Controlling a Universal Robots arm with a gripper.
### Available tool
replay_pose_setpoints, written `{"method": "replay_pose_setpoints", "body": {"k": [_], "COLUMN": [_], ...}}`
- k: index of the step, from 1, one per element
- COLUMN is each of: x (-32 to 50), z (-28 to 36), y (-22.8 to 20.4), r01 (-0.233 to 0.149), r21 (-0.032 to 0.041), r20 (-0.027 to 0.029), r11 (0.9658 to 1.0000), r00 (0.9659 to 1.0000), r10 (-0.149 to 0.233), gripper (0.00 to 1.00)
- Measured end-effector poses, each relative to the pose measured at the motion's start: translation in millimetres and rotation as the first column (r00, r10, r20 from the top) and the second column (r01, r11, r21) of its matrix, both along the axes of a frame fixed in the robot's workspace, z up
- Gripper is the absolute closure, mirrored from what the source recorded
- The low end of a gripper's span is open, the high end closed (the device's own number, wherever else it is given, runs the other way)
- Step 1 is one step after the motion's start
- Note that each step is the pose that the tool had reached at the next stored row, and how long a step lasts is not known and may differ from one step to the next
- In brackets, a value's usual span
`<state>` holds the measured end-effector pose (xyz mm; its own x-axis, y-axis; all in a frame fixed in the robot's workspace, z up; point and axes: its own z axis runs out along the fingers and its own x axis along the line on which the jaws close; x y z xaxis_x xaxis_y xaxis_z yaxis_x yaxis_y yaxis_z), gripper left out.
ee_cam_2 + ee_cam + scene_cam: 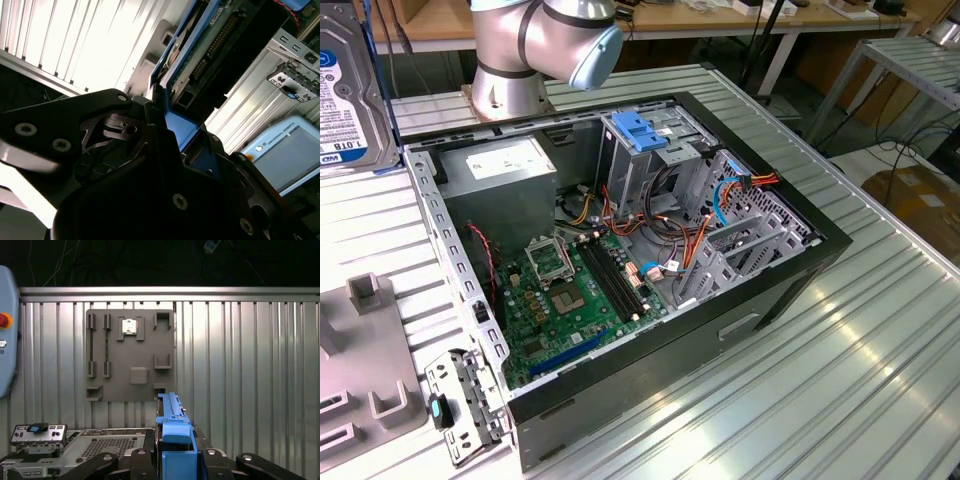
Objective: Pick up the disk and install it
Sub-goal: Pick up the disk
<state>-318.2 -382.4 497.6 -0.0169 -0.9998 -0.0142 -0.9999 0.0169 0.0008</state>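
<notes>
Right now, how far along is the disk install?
Pickup looks done: the gripper is shut on the disk, holding it edge-up. Install is not yet done: the disk is at the exterior view's left edge, outside the open computer case.

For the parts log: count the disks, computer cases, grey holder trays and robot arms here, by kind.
disk: 1
computer case: 1
grey holder tray: 1
robot arm: 1
Total: 4
</notes>
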Motion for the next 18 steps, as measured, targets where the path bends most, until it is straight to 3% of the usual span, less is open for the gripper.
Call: {"method": "replay_pose_setpoints", "body": {"k": [7, 12, 14, 18], "x": [0.9, 1.7, 4.5, 13.1], "z": [0.0, 0.0, 0.0, 0.0], "y": [-4.9, -11.4, -14.2, -15.1], "r01": [0.0, 0.0, 0.0, 0.0], "r21": [0.0, 0.0, 0.0, 0.0], "r20": [0.0, 0.0, 0.0, 0.0001], "r11": [1.0, 1.0, 1.0, 1.0], "r00": [1.0, 1.0, 1.0, 1.0], "r10": [0.0, 0.0, 0.0, 0.0], "gripper": [0.63, 0.63, 0.63, 0.63]}}
